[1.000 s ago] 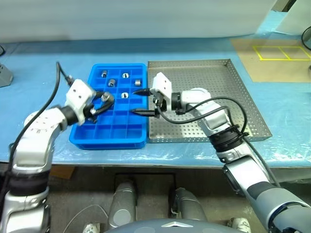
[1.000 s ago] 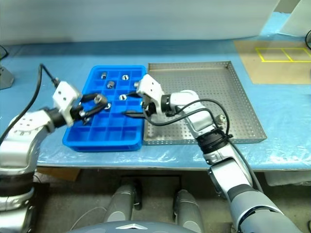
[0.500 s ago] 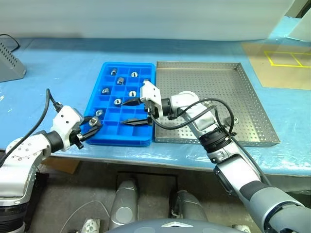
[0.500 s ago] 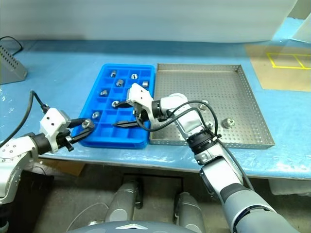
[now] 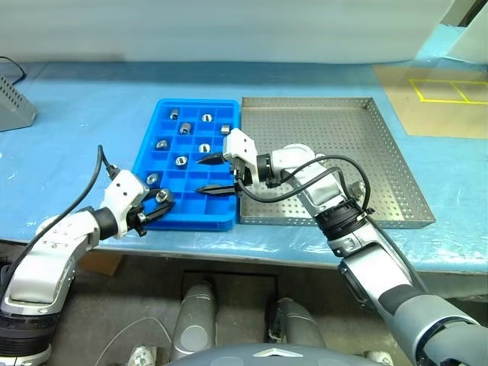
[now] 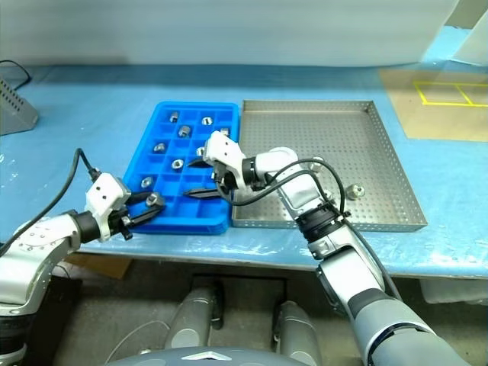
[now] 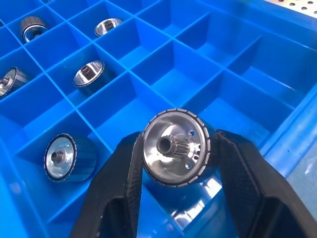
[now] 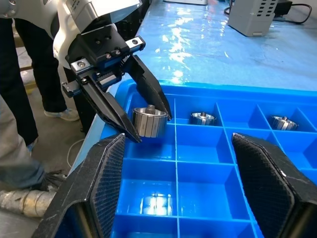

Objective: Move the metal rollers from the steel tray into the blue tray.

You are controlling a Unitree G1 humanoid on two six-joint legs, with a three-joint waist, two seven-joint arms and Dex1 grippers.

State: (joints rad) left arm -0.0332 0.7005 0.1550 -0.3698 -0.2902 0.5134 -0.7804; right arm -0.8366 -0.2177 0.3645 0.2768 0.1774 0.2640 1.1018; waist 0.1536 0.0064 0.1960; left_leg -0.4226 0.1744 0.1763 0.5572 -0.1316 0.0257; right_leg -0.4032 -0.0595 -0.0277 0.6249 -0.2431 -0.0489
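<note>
Steel tray: near floor partly masked by right arm; rollers lie there. Blue tray beside it holds eight rollers. Right gripper spread wide, empty, over it. Left gripper clamps a metal roller above near-corner cells.

The blue tray sits left of centre, its right edge just beside the steel tray at centre right. Eight metal rollers lie in separate compartments across the blue tray's upper and left part. Rollers lie in the steel tray, one near its lower right. At the upper left edge stands a ribbed box.
</note>
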